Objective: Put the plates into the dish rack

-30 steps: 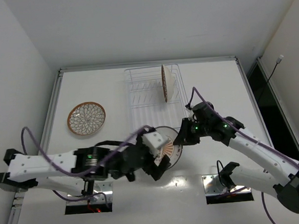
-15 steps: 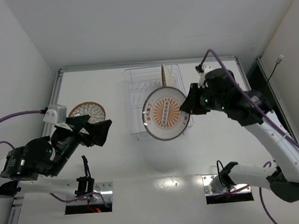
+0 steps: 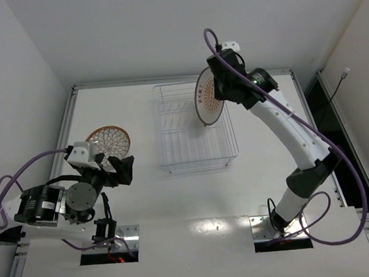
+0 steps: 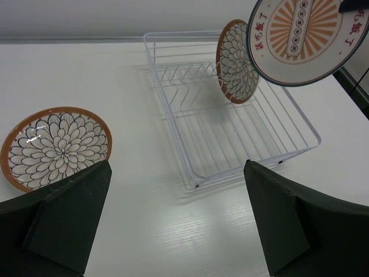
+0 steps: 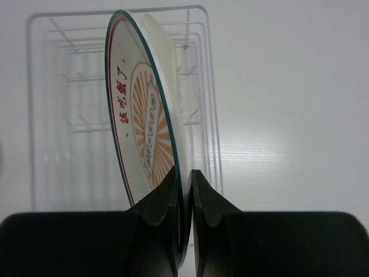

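My right gripper (image 3: 221, 93) is shut on the rim of the white sunburst plate (image 3: 208, 99) with red lettering. It holds the plate on edge above the far right part of the wire dish rack (image 3: 194, 144). In the right wrist view the fingers (image 5: 184, 173) pinch the plate (image 5: 138, 121) over the rack (image 5: 75, 130). One brown-rimmed petal plate (image 4: 236, 60) stands upright in the rack (image 4: 230, 133), just behind the held plate (image 4: 305, 34). The other brown-rimmed plate (image 3: 107, 146) lies flat on the table at the left (image 4: 55, 144). My left gripper (image 3: 124, 170) is open and empty, near it (image 4: 177, 167).
A raised metal rail (image 3: 67, 134) borders the white table on the left, and one borders it on the right (image 3: 304, 114). White walls stand behind and at the left. Two dark cut-outs (image 3: 109, 253) lie at the near edge by the arm bases.
My right arm took the sunburst plate from my left gripper, carried it far over the rack and turned it on edge. My left arm let go and drew back left.
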